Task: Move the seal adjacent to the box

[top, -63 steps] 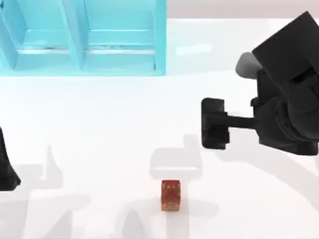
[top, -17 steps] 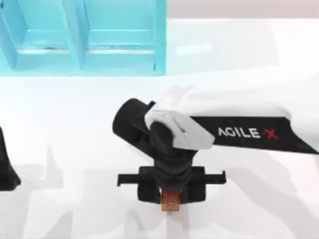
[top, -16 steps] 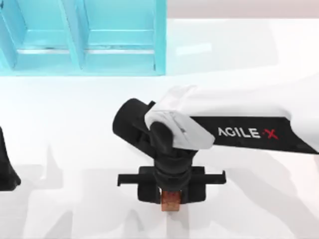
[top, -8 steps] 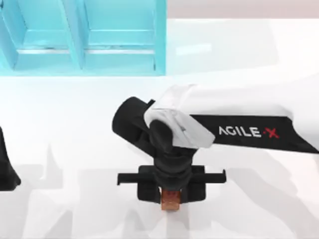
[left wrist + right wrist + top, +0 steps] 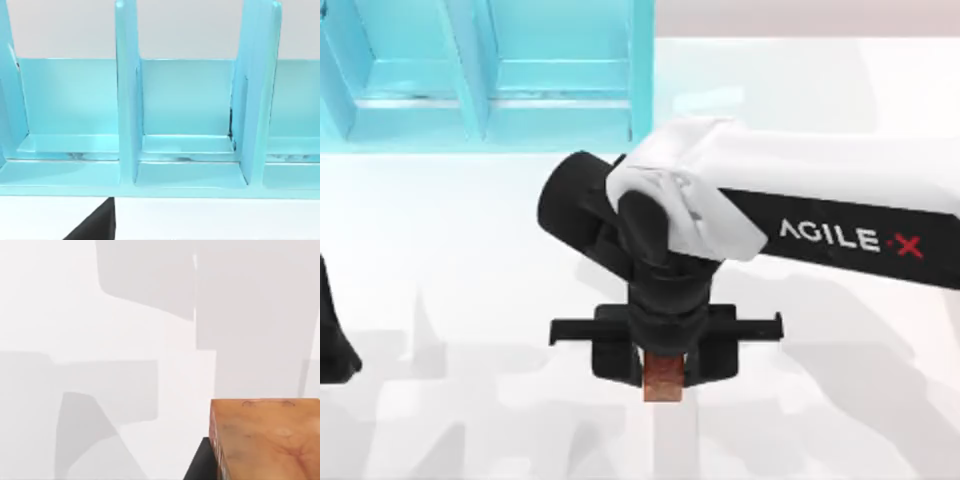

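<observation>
The seal (image 5: 665,380), a small reddish-brown block, is gripped between the black fingers of my right gripper (image 5: 665,366), in the front middle of the table. That gripper points straight down and is shut on it. In the right wrist view the seal (image 5: 265,442) appears close up over the white table, with a black finger (image 5: 202,464) beside it. The box (image 5: 490,80), a light blue open rack with upright dividers, stands at the back left, well apart from the seal. The left wrist view faces the box (image 5: 187,125). My left gripper (image 5: 332,340) is parked at the left edge.
The white table (image 5: 470,250) lies open between the seal and the box. My right arm (image 5: 820,215) reaches in from the right edge across the table's middle.
My right arm has shifted a little toward the back of the table. The seal has gone with it, held in the gripper. The left arm has not moved.
</observation>
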`<action>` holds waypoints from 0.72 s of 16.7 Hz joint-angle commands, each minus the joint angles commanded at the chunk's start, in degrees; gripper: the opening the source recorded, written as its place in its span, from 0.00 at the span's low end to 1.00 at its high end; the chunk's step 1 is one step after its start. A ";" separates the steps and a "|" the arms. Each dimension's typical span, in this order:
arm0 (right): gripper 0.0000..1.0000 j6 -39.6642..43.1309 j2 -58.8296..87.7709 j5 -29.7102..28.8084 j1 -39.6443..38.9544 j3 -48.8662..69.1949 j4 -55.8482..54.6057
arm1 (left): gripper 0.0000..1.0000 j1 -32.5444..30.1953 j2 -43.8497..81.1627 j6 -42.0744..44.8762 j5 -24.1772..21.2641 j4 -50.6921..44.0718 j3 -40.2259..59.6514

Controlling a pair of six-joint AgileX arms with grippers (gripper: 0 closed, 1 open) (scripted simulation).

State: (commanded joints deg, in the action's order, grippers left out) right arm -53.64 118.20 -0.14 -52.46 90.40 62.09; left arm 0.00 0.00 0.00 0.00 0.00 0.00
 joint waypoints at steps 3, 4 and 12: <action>0.00 -0.09 0.27 0.03 -0.04 -0.15 -0.16 | 1.00 0.00 0.00 0.00 0.00 0.00 0.00; 0.00 -0.01 0.27 0.03 0.04 -0.13 -0.12 | 1.00 0.00 0.00 0.00 0.00 0.00 0.00; 0.00 16.01 -4.86 0.10 15.77 0.00 5.31 | 1.00 0.00 0.00 0.00 0.00 0.00 0.00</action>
State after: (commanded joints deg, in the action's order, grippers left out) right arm -37.64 113.34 -0.04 -36.69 90.40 67.40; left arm 0.00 0.00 0.00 0.00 0.00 0.00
